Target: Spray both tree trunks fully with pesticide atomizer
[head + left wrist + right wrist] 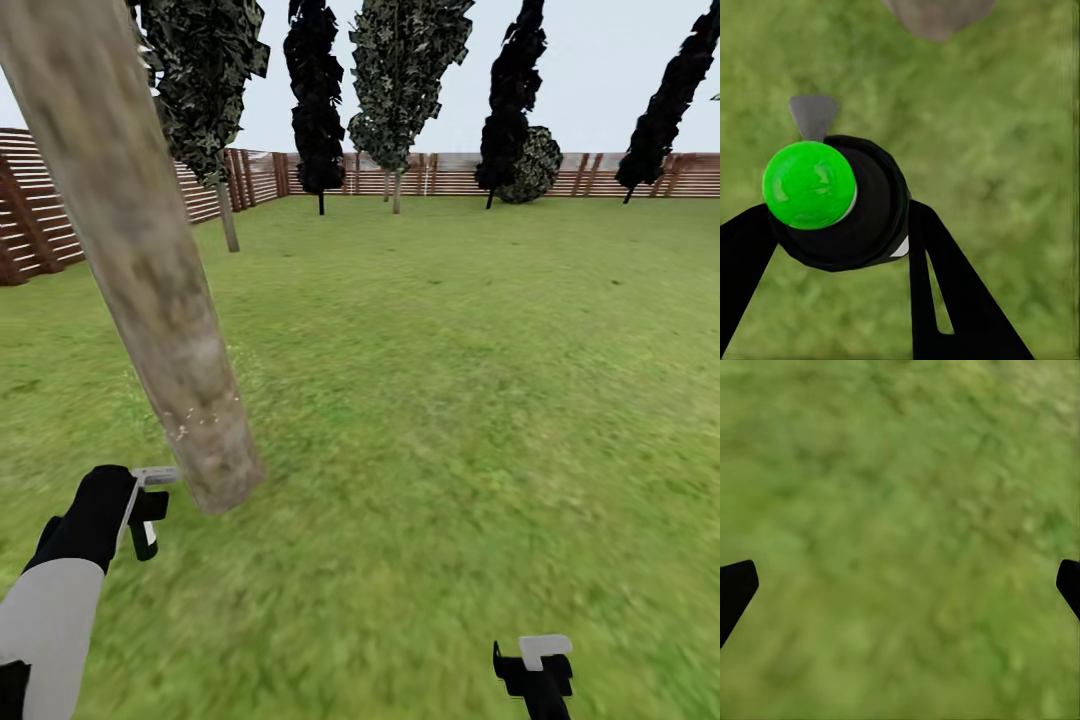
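In the head view, a thick tree trunk (150,270) of blotchy grey-brown bark is seen slanting from the upper left of the frame down to the grass (450,400) at lower left of centre. Fine pale specks are visible on the bark low down, just above its foot. The left gripper (147,515) is placed at the lower left, close beside the trunk's base, with a pale nozzle tip pointed toward the bark. The right gripper (535,670) is found at the bottom edge, right of centre, over bare lawn. A brown slatted fence (40,215) and dark narrow trees (317,100) line the top of the frame.

In the left wrist view, the pesticide atomizer (840,202), a dark round body with a bright green cap and a grey nozzle, is pinched between the two black fingers (952,300); the trunk's foot is glimpsed at the upper edge.

In the right wrist view, the fingertips (735,589) are seen at the far edges, spread wide, with nothing between them.

Spraying appears to be in hand. For full coverage, the nozzle should be kept aimed at the bark, swept upward along the trunk and carried around its hidden sides.
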`<state>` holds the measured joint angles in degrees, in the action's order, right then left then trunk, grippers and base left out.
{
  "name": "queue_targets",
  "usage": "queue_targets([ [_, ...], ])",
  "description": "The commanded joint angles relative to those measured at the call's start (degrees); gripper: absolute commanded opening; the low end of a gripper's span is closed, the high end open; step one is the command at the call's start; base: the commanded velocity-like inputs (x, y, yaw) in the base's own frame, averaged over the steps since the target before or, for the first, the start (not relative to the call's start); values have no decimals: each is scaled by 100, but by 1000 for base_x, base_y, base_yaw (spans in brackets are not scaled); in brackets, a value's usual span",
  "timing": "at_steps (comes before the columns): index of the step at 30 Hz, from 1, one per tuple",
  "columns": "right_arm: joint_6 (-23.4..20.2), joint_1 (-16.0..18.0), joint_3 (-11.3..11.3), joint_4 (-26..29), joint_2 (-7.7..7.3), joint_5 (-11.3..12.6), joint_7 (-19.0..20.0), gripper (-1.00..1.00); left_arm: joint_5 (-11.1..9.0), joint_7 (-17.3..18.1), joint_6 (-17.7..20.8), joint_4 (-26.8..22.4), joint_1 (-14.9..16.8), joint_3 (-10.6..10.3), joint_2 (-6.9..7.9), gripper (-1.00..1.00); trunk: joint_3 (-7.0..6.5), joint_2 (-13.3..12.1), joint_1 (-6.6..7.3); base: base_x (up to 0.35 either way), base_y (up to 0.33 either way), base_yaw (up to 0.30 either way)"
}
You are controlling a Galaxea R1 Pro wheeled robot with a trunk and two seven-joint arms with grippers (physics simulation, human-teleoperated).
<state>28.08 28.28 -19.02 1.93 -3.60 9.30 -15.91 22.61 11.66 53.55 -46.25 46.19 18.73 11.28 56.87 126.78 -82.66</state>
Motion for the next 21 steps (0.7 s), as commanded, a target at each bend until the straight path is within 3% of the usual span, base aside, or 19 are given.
queue_targets([
  [1, 14, 2, -49, 0, -1, 53, -16, 100, 68, 55, 15, -7, 4, 16, -10, -100, 5, 2, -1, 45, -260, 2],
  [15, 13, 2, -49, 0, 0, 54, -17, 100, 30, 50, 24, -7, 4, 30, -21, -100, 5, 2, -1, 26, -273, 0],
  [21, 14, 2, -49, 0, 0, 54, -17, 100, 20, 47, 24, -13, 4, 33, -21, -100, 5, 2, -1, 90, -273, 216],
])
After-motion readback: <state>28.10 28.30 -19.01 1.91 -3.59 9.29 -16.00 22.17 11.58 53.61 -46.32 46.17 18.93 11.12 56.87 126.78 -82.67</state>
